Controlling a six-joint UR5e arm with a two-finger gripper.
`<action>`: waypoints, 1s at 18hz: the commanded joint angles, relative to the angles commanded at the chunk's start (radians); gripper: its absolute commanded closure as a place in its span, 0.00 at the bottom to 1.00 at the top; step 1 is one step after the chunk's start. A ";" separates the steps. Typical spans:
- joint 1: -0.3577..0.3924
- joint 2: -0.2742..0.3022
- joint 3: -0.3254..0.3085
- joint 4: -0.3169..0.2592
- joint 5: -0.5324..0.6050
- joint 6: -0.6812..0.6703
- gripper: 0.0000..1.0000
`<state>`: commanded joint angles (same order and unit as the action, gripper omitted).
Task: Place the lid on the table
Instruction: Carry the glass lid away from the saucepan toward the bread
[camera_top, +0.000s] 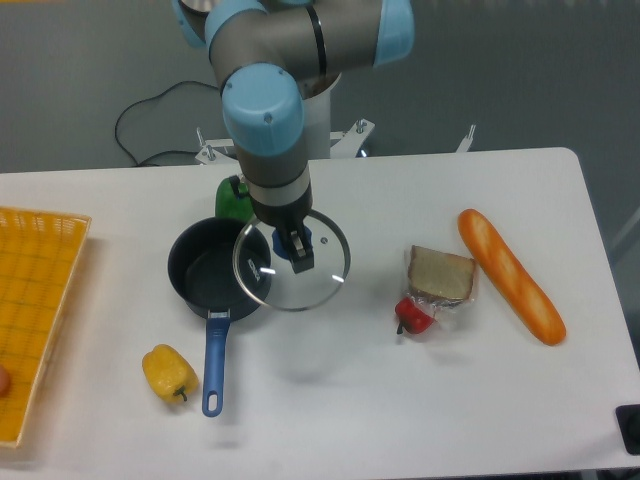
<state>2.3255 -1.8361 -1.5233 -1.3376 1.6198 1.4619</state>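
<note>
1. Gripper (299, 252) is clamped on the blue knob of the lid (292, 264), held aloft.
2. Beneath its left edge sits the saucepan (217, 272); bare table (330, 370) lies below-right.
3. Step judged: carrying. Next: clear the pan, lower, release.

A robot gripper (298, 250) holds a glass lid (291, 262) by its blue knob at centre frame, overlapping a dark saucepan (214, 274) — white table (350, 400), orange basket (35, 310) far left.

Lid (300, 280) overlapping saucepan's (212, 275) right rim (bread (440, 274) further right)
</note>
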 joint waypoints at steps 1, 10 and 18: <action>0.002 -0.008 0.000 0.002 0.012 0.000 0.43; 0.021 -0.094 -0.001 0.100 0.028 -0.014 0.43; 0.020 -0.163 0.000 0.169 0.026 -0.118 0.43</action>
<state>2.3455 -1.9987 -1.5232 -1.1689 1.6460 1.3440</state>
